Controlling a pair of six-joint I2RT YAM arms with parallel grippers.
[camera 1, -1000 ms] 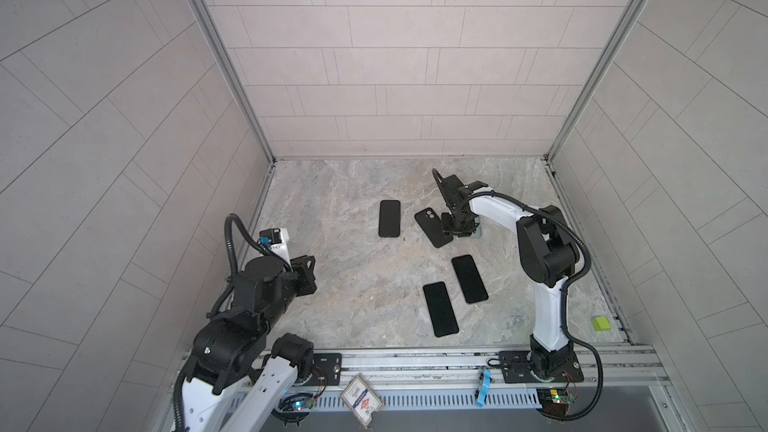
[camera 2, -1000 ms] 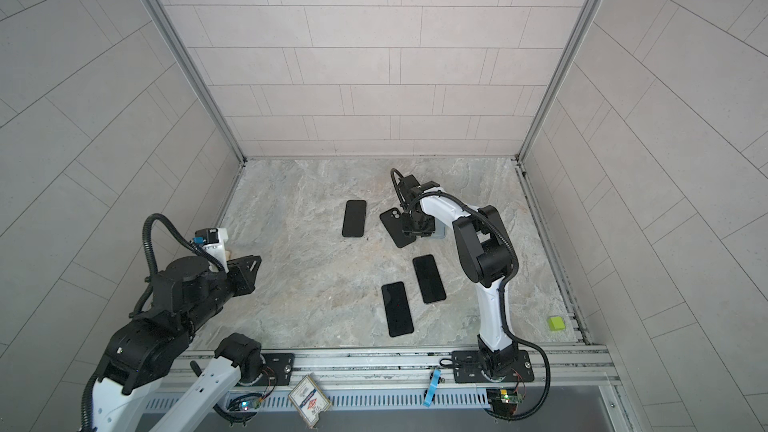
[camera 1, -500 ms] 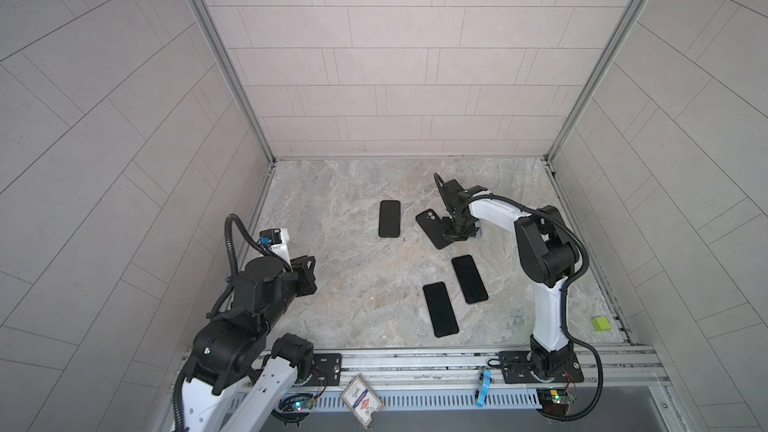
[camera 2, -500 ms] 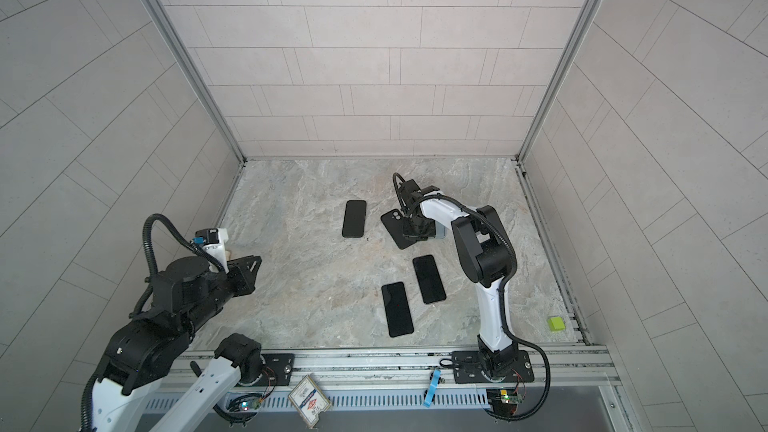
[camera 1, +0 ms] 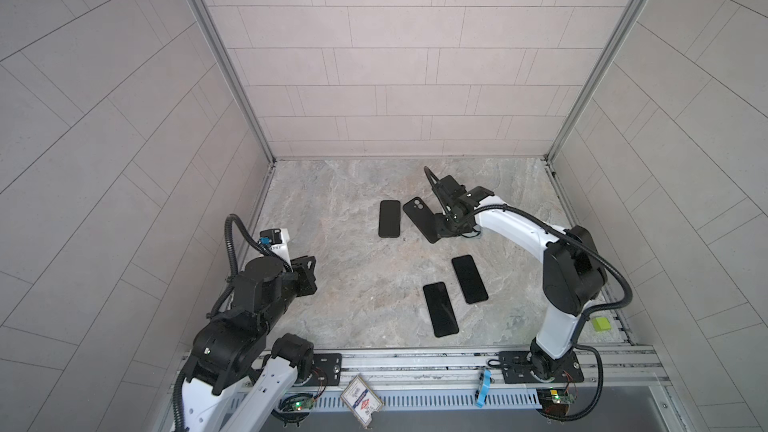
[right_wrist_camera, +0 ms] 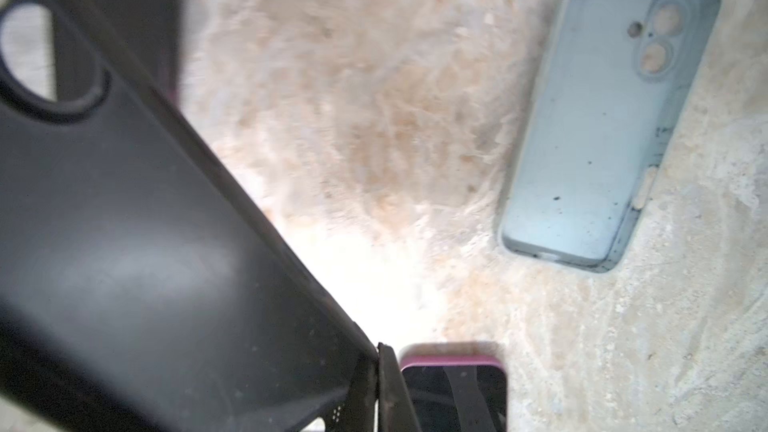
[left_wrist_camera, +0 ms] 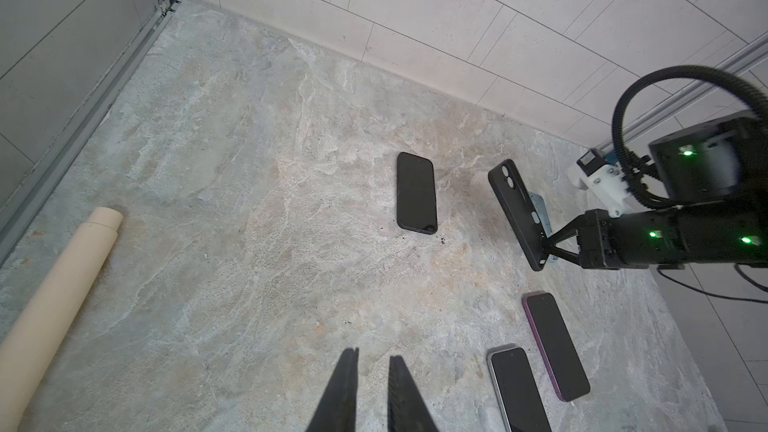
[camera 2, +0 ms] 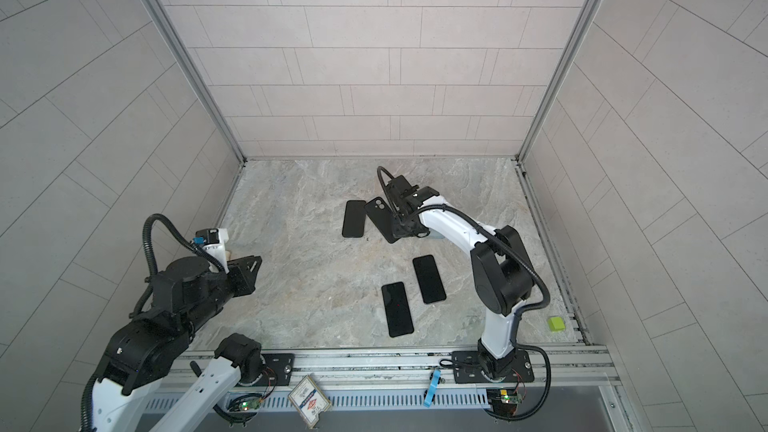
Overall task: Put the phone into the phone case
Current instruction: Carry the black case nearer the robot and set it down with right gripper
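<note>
The black phone case (camera 1: 419, 218) is tilted, one long edge raised, with its camera hole toward the back wall. My right gripper (camera 1: 442, 224) is shut on the case's near corner; the right wrist view shows the case (right_wrist_camera: 124, 243) filling the frame beside the closed fingertips (right_wrist_camera: 386, 371). A black phone (camera 1: 389, 218) lies flat just left of the case. A purple-edged phone (camera 1: 469, 278) and a silver-edged phone (camera 1: 440, 309) lie nearer the front. My left gripper (left_wrist_camera: 374, 361) hovers over bare floor at the left, narrowly open and holding nothing.
A pale blue phone case (right_wrist_camera: 611, 118) lies open side up under the right arm. A cream tube (left_wrist_camera: 62, 284) lies by the left wall. A small green block (camera 1: 601, 323) sits on the floor by the right rail. Walls enclose the stone floor (camera 1: 353, 276) on three sides.
My right gripper has closed onto the black case, which has shifted slightly left and tilted up. The left arm has not moved.
</note>
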